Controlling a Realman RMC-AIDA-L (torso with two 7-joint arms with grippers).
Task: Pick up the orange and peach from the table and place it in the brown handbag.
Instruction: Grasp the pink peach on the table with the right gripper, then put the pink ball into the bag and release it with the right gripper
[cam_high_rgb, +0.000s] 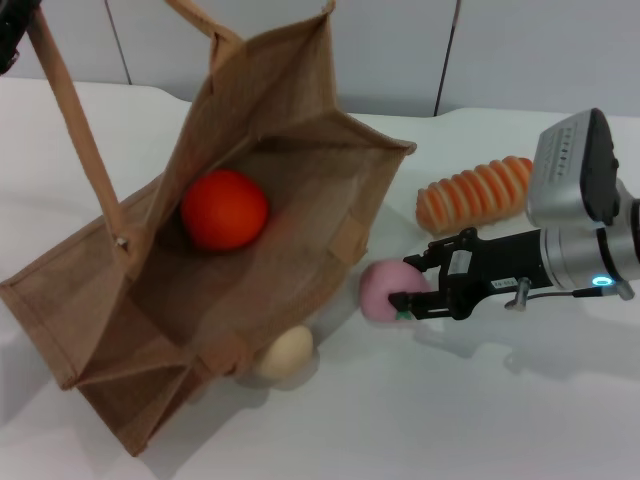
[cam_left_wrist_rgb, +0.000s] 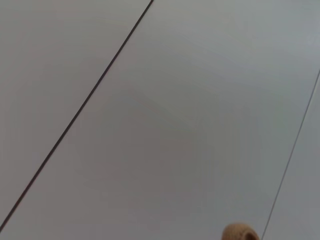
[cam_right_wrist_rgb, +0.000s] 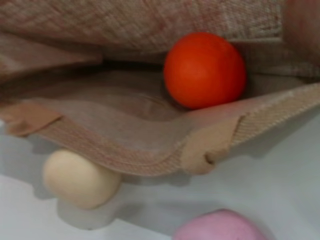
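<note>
The brown handbag lies on the table with its mouth held open; it also shows in the right wrist view. The orange rests inside it and shows in the right wrist view too. My left gripper is at the top left edge and holds one long handle taut upward. The pale-pink peach sits just outside the bag's mouth, and its top shows in the right wrist view. My right gripper is closing on the peach from the right.
A beige round fruit lies against the bag's near edge and shows in the right wrist view. A striped orange bread roll lies behind my right arm. The left wrist view shows grey wall panels and a bit of handle.
</note>
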